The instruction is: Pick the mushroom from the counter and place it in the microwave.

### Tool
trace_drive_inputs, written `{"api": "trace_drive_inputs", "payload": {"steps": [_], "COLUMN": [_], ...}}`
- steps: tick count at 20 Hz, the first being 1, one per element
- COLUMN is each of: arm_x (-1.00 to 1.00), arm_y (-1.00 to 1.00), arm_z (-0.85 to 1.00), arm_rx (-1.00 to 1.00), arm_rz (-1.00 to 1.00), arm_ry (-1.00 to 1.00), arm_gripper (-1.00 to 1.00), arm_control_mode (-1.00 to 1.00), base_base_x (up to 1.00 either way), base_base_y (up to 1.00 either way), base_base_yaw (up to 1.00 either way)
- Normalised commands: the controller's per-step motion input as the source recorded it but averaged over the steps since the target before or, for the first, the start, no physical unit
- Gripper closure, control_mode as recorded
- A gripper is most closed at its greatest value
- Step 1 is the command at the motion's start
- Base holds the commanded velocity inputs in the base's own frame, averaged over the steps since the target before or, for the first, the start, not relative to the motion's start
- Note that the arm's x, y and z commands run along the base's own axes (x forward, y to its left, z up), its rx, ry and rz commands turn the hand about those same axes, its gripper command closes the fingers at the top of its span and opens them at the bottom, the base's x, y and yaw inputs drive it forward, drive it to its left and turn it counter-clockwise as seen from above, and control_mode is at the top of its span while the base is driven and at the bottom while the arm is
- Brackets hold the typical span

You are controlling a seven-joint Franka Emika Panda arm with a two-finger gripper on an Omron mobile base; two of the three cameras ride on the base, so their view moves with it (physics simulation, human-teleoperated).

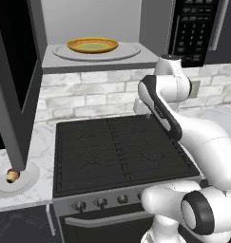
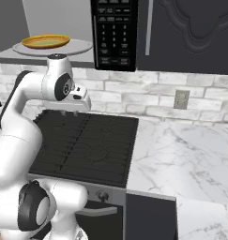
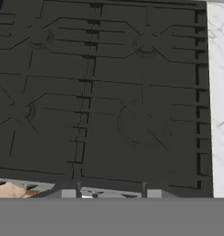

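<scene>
The tan mushroom point(image 1: 11, 176) lies on a small white plate point(image 1: 27, 179) on the marble counter point(image 1: 41, 142) at the far left. It sits just under the lower corner of the open microwave door point(image 1: 12, 85). The microwave point(image 1: 93, 23) hangs above the stove with its cavity open. Its round turntable point(image 1: 131, 52) carries a yellow-orange plate point(image 1: 92, 45). My gripper point(image 2: 71, 111) hangs over the back of the stove and points down, far to the right of the mushroom. It is open and holds nothing.
The black stove top point(image 3: 99, 92) lies right under the hand, with knobs along its front point(image 1: 100, 203). The microwave's button panel point(image 2: 113, 33) is beside the cavity. White counter point(image 2: 181, 150) stretches right of the stove, below a wall outlet point(image 2: 181, 99).
</scene>
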Motion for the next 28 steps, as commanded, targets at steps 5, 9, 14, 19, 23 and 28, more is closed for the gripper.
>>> {"api": "trace_drive_inputs", "payload": {"steps": [5,9,14,19,23,28], "arm_x": [-0.37,-0.77,-0.52,-0.04,0.08,0.43], "arm_y": [0.03,0.85,1.0,1.0,0.83,0.91], "arm_z": [-0.13,-0.47,-0.4,-0.5,-0.5,-0.32], "arm_rx": [0.0,-0.02,-0.06,-0.06,0.0,0.0], "arm_rz": [0.01,0.11,0.33,0.35,0.48,0.49], "arm_ry": [-0.02,0.0,-0.04,-0.01,-0.09,-0.08], "arm_gripper": [-1.0,-1.0,-1.0,-1.0,-1.0,-1.0], "arm_control_mode": [-1.0,-1.0,-1.0,-1.0,-1.0,-1.0], "base_base_x": [0.0,0.0,0.0,0.0,0.0,0.0], "base_base_y": [0.0,0.0,0.0,0.0,0.0,0.0], "base_base_yaw": [0.0,0.0,0.0,0.0,0.0,0.0]}}
